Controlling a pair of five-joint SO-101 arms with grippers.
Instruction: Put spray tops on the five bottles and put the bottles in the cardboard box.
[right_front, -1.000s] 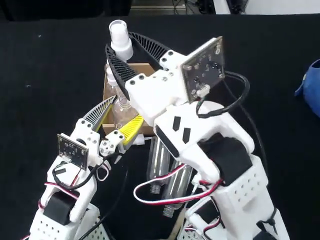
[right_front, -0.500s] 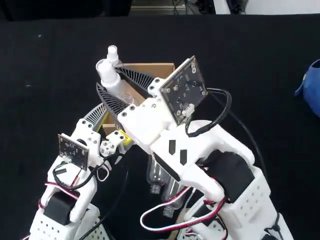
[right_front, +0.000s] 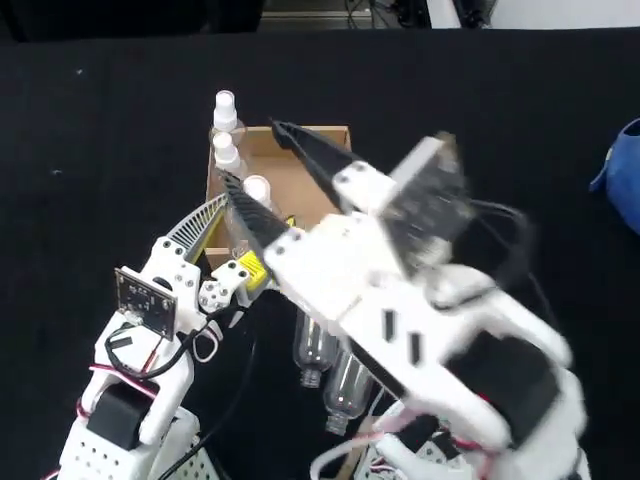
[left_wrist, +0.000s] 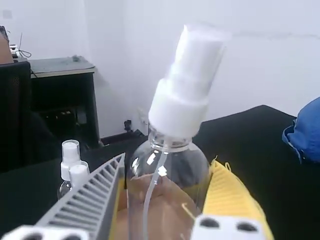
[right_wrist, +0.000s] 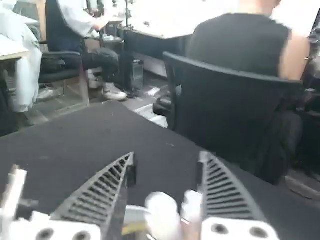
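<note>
Right pincer (right_wrist: 166, 157) has let go and backed off, jaws spread. The spray top (left_wrist: 187, 85) now sits on the bottle (left_wrist: 165, 195), which is pinched in the left pincer (left_wrist: 167, 165). Beyond that pincer, two capped bottles (right_front: 224, 105) stand at the cardboard box (right_front: 310, 140) corner. Two bare bottles (right_front: 315, 345) lie under the right arm. Three topped, two to go!

bottle (left_wrist: 170, 172) clear — spray top (left_wrist: 185, 85) white | cardboard box (right_front: 335, 135) brown | table (right_front: 100, 100) black
</note>
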